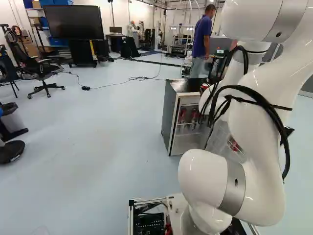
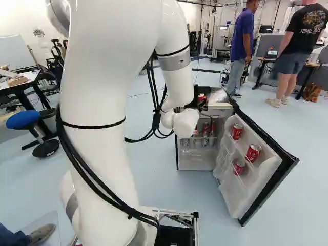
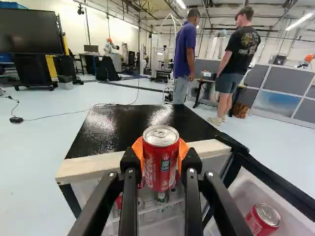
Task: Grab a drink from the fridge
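Squeezing a shiny red metal drink can [image 3: 160, 169] from both sides, with the black two-fingered gripper [image 2: 197, 98] and its round orange pads [image 3: 137, 152]. Holding it upright near the top front edge of the small grey fridge [image 1: 168, 115], with its silver lid and pull tab on top. Hard to tell from these views if touching the fridge or just above it.

On the red side of the held can, big white letters, plus a small bluish patch with tiny print. More white writing on the red cans [image 2: 252, 152] in the fridge's open white door [image 2: 243, 187] with black edges. Swung out to the fridge's right in the right base view, with three cans at different heights on its shelves. Inside the fridge, more red drinks [image 2: 206, 128] on a rack, too small to read.

Well past the fridge and to its left in the left base view, a big black screen [image 1: 73, 22] on a stand. Nearer than that, also left of the fridge, a black office chair [image 1: 43, 73] on wheels.
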Tool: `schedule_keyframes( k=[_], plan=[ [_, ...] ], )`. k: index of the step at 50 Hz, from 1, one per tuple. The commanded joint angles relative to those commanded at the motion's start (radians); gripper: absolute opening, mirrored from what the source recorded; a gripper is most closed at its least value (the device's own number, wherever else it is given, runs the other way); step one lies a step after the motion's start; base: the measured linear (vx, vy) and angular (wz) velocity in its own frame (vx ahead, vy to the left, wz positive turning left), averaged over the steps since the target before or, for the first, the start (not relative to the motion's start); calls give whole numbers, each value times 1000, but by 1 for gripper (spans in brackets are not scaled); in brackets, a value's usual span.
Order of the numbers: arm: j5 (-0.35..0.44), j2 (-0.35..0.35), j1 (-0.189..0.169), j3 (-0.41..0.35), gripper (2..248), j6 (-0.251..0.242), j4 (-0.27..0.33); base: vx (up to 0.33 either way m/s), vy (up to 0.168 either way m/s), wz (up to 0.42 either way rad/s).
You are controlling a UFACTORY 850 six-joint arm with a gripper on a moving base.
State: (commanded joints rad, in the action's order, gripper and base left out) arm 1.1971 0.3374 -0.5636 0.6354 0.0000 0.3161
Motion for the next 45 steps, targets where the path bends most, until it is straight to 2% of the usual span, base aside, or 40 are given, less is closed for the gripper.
schedule_keyframes(
  k=[22, 45],
  plan=[
    [-38, 0, 18, 57, 90, 0, 0, 0, 0, 0],
    [-75, 48, 36, 123, 90, 0, 0, 0, 0, 0]
  ],
)
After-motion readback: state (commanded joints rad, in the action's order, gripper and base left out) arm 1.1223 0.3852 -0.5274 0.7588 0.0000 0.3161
